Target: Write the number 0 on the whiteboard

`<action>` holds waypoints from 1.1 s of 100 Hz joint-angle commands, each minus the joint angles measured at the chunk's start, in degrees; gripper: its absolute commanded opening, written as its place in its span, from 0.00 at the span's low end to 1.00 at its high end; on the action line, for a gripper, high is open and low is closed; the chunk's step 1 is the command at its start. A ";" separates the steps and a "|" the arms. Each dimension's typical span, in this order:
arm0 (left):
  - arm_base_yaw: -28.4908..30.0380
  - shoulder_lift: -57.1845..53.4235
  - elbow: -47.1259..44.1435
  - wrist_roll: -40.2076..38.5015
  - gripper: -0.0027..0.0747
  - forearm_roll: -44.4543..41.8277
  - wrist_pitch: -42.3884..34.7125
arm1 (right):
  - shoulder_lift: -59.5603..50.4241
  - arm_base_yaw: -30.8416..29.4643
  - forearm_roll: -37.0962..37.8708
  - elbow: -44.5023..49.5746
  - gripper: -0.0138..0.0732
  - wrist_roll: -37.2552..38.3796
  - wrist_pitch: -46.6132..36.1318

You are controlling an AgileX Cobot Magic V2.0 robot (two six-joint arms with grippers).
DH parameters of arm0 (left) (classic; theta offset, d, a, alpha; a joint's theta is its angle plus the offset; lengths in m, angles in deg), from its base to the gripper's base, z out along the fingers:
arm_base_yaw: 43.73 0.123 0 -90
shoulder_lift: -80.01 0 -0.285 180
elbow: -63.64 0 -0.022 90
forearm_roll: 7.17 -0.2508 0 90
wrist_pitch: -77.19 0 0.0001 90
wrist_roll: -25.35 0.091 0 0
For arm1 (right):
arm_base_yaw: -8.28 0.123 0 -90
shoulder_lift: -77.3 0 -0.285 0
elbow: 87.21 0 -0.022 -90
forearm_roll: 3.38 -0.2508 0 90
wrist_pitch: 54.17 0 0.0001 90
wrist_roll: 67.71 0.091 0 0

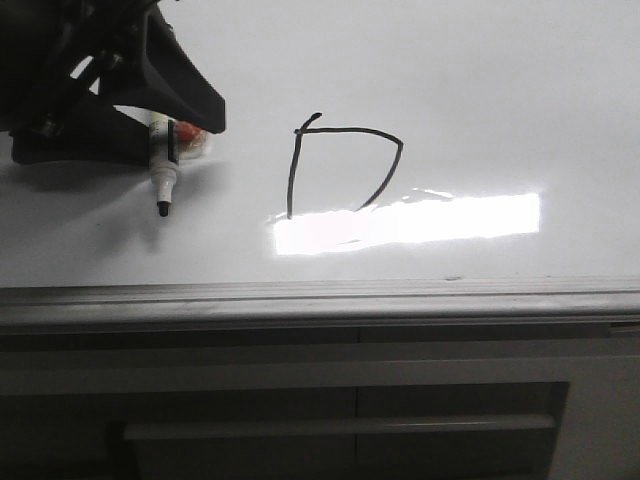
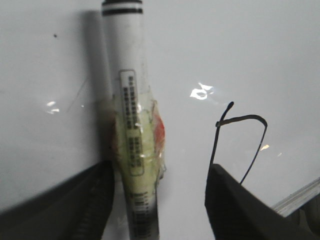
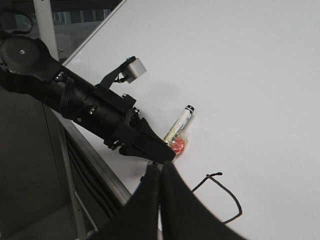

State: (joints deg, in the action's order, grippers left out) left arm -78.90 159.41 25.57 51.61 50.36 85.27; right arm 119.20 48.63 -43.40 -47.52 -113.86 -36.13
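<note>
Left tool [image 1: 150, 125] spread apart around the marker [image 1: 162, 160], upper left of frame, tip off the whiteboard [image 1: 480, 90]. Right tool [image 3: 161, 172] pressed together, holding nothing. Number 0 [image 1: 345, 170] sat mid-frame, bottom lost in glare. Best to regrip firmly, then check that bottom stroke.

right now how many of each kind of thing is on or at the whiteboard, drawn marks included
Markers: 1, the marker with its black tip showing
Drawn figures: 1, the number 0, an angular D-like outline
Whiteboards: 1, the whiteboard
Robot tools: 2, the left tool with fingers either side of the marker, and the right tool with fingers together
Total: 5
</note>
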 commanded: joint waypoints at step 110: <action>0.79 -46.93 -7.23 -0.21 0.01 -30.67 10.55 | -7.65 -0.46 10.97 9.85 0.08 0.05 -19.87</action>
State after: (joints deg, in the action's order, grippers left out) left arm -78.16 116.08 19.51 51.61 20.43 98.68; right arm 114.07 48.63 -32.68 -39.87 -113.76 -45.63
